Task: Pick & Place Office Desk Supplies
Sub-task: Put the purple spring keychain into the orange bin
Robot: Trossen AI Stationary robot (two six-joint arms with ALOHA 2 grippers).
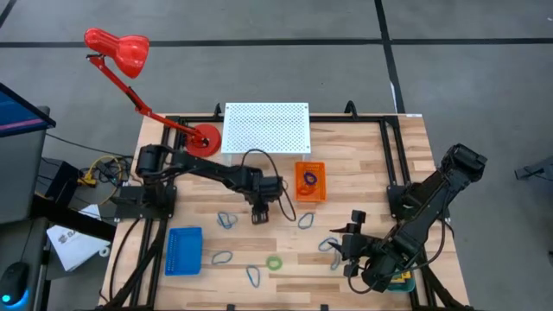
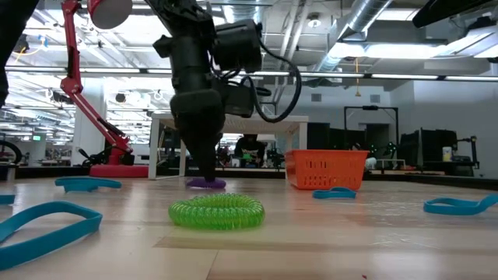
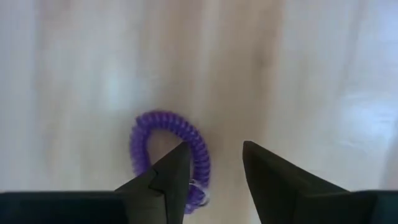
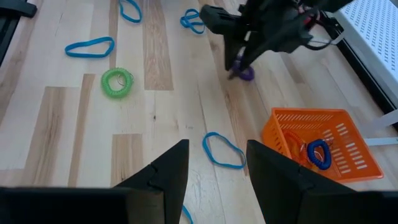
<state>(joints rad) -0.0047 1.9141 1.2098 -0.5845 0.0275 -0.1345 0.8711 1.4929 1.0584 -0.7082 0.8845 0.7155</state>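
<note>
A purple coiled ring (image 3: pixel 146 134) lies flat on the wooden table near its middle. My left gripper (image 3: pixel 214 149) points down over it, open, with one finger above the ring's side and the other over bare wood beside it; the low view shows its fingers (image 2: pixel 204 167) reaching down to the ring (image 2: pixel 206 183). A green coiled ring (image 1: pixel 274 263) and several blue loops (image 1: pixel 226 219) lie flat around it. My right gripper (image 1: pixel 350 250) hangs open at the near right, above a blue loop (image 4: pixel 222 151). My left gripper comes at the purple ring from above, one finger (image 3: pixel 169 177) standing over the ring's side (image 3: pixel 200 158). Whether that finger touches the ring I cannot tell. The ring lies flat on the table.
An orange tray (image 1: pixel 309 197) right of my left gripper holds an orange and a blue ring (image 4: pixel 318 152). A blue tray (image 1: pixel 183 250) sits near left, a white perforated board (image 1: pixel 266 127) and a red lamp (image 1: pixel 121 50) at the far side, a teal tray (image 1: pixel 402 281) under my right arm.
</note>
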